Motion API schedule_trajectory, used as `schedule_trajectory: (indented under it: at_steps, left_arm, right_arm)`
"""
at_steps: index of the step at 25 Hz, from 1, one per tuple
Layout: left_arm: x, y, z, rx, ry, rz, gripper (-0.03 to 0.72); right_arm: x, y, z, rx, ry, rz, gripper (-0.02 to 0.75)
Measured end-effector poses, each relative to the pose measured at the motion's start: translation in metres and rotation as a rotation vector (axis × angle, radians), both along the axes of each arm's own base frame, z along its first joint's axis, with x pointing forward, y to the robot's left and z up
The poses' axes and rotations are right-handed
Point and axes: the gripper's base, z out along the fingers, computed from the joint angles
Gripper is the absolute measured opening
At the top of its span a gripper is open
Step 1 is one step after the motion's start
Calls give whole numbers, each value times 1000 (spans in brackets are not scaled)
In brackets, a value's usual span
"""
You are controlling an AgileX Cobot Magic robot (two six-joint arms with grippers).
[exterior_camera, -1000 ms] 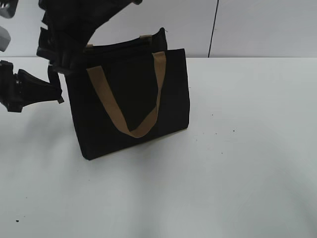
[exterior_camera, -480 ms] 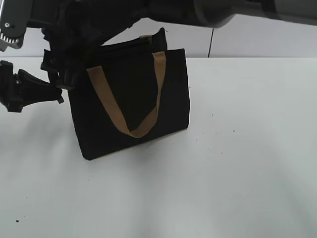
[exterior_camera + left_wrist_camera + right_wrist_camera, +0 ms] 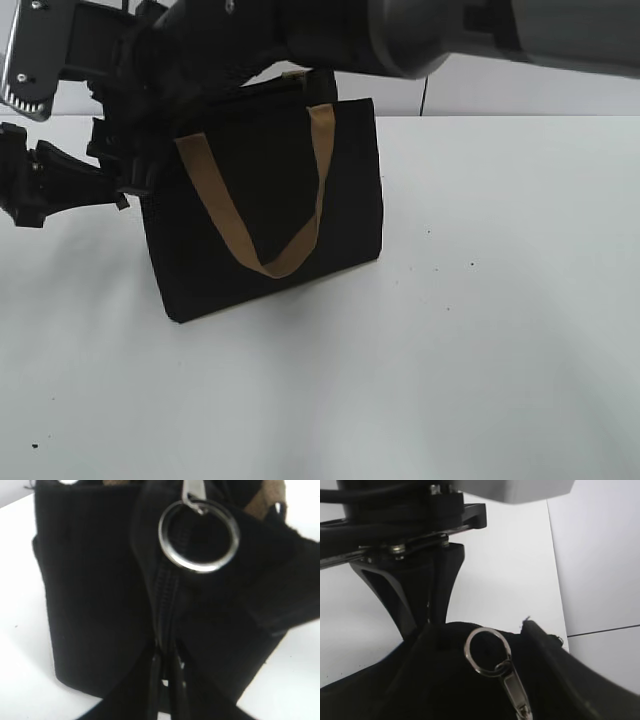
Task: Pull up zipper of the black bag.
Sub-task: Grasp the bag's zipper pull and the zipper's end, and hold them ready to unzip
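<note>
Zipper (image 3: 199,535) ring sits at the black bag's (image 3: 270,215) top edge on the tabletop (image 3: 480,330); left gripper (image 3: 166,680) pinches the bag's end. Right gripper is partly open; it risks missing the ring.

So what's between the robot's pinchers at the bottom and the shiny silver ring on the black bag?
In the left wrist view, a closed stretch of black zip track runs from the left gripper up to the silver metal ring on the black fabric bag.
</note>
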Motion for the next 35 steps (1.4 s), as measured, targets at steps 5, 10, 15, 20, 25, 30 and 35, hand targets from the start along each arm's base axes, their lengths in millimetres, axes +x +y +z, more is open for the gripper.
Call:
schedule_trajectory:
  at_steps: [5,10,15,20,25,30,35]
  left_arm:
    - [0,1,3,11,-13,6,17]
    - [-1,1,7,27,-27,12,17]
    - [-2,2,10,35,-41,13,17]
    - [-2,2,10,37,-41,15,17]
    - [-1,2,10,38,-41,18,17]
    - [0,3,9,54,-43,32,17]
    - [0,4,8,73,-43,34,17]
  right_arm:
    - [1,1,-2,1,0,-2,346]
    - [6,-1,1,30,-25,-23,209]
    - [11,-5,1,54,-3,-60,16]
    - [11,-6,1,77,49,-95,-13]
    - [7,-12,15,166,178,-199,-13]
    - [13,-30,45,353,324,-380,-13]
    - [28,-51,48,440,453,-530,-13]
